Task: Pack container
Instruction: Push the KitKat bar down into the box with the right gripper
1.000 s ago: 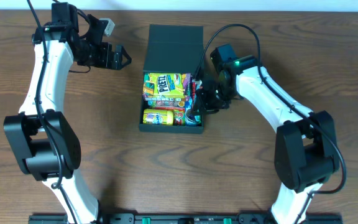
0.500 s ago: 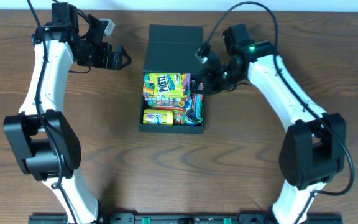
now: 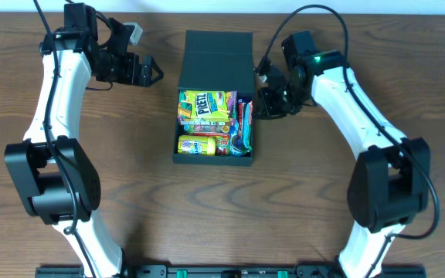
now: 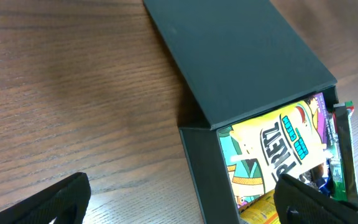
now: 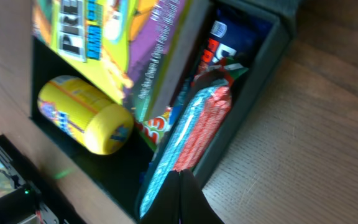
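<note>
The container (image 3: 211,160) sits at the middle of the bench (image 3: 130,201). Its flap lid (image 3: 219,48) is open and laid back toward the far edge.

Contents:
- a yellow-and-green snack box (image 3: 205,106) in the far part
- a yellow canister (image 3: 195,145) lying in the near part
- a red-and-teal packet (image 5: 197,121) standing on edge along the right wall

The right gripper (image 3: 269,104) is just beside the right wall, outside the container. In the wrist view its jaws taper to a single dark tip, so we read them as together, with nothing between them. The left gripper (image 3: 151,72) is well to the left of the container. Its fingertips (image 4: 55,202) sit at opposite sides of the wrist view, so the jaws are wide apart and empty.

We judge that loading is at or near its end, since the interior looks almost full. The step in hand appears to be settling the packet against the right wall.

We expect the next move to be one of two:
1. If the packet rises above the rim, press it down. We cannot tell this from these views.
2. If it does not, catch the free edge of the lid and swing it forward over the contents.

Closing calls for a steady container, which the idle left arm could brace.
</note>
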{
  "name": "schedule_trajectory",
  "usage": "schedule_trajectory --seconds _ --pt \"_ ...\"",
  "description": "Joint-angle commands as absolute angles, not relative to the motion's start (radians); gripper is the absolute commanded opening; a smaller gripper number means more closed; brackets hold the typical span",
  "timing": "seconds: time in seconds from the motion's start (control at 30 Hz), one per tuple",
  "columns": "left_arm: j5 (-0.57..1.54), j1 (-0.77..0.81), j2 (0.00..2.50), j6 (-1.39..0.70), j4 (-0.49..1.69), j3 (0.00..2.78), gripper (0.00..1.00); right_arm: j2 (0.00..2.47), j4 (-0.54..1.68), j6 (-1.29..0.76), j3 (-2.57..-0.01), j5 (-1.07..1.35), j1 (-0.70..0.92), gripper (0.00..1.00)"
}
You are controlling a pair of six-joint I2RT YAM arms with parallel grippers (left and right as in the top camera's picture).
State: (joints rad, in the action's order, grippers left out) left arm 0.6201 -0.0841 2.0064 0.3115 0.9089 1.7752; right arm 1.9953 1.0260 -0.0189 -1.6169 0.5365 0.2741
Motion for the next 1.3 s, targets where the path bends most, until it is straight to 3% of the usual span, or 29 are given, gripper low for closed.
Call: schedule_trajectory --seconds 0.0,0.8,0.93,1.27 --pt "0.610 -0.084 1.983 0.314 0.908 1.798 0.96 2.032 1.026 -0.029 -1.620 0.530 0.289 0.01" --pt "0.610 -0.084 1.983 0.313 0.908 1.798 0.95 2.067 0.999 -0.031 -1.620 0.537 0.361 0.02" --pt "0.610 -0.084 1.983 0.313 0.908 1.798 0.96 2.067 1.010 -0.125 -1.626 0.445 0.347 0.02" --pt "0.610 -0.084 1.983 0.313 0.915 1.798 0.95 2.066 1.090 -0.141 -1.774 0.434 0.314 0.02"
